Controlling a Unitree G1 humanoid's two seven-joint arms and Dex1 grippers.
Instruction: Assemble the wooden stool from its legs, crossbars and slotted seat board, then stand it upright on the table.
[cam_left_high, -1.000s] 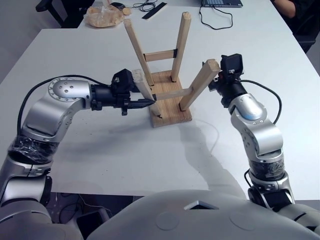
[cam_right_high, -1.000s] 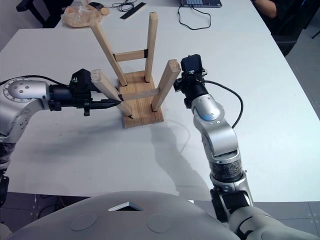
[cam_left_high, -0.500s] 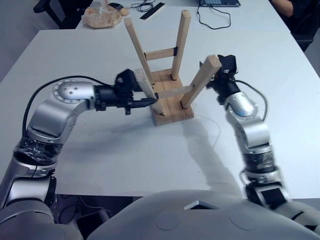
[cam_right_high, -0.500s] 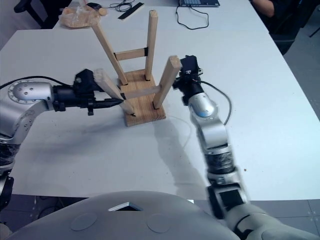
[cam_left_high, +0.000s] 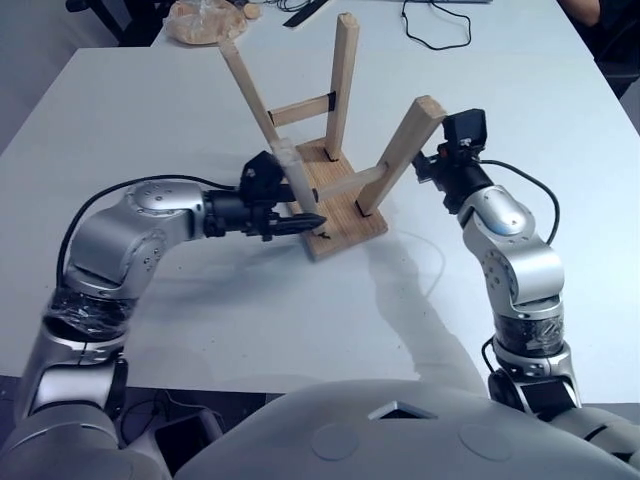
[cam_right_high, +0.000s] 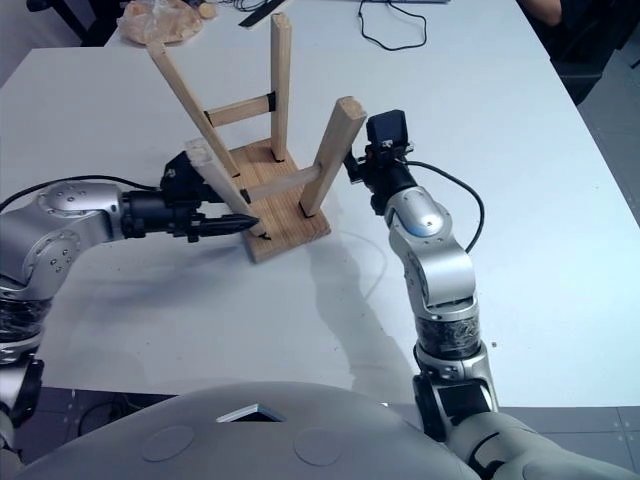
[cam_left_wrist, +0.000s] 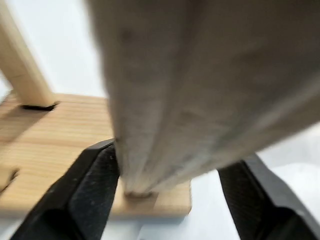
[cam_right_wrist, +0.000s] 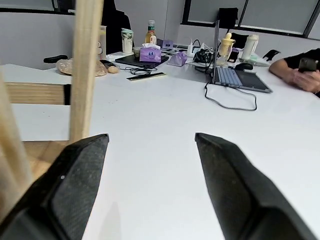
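Note:
The wooden stool lies upside down, its slotted seat board (cam_left_high: 352, 224) flat on the white table and its legs pointing up. Two back legs (cam_left_high: 340, 85) are joined by a crossbar (cam_left_high: 300, 108); a second crossbar (cam_left_high: 345, 186) links the two front legs. My left gripper (cam_left_high: 306, 222) is open around the near left leg (cam_left_high: 293, 175), low down by the board, with its fingers (cam_left_wrist: 90, 190) on both sides. Beside the upper end of the near right leg (cam_left_high: 402, 150), my right gripper (cam_left_high: 432, 170) stands open, its fingers (cam_right_wrist: 65, 190) spread around nothing.
A bag of bread (cam_left_high: 205, 18), a black strip and cables (cam_left_high: 435, 25) lie at the table's far end. A laptop (cam_right_wrist: 235, 80), bottles and small items sit farther back. Bare table surrounds the stool in front and to the right.
The head camera has shifted. My left gripper is still around the near left leg. My right gripper remains by the top of the near right leg.

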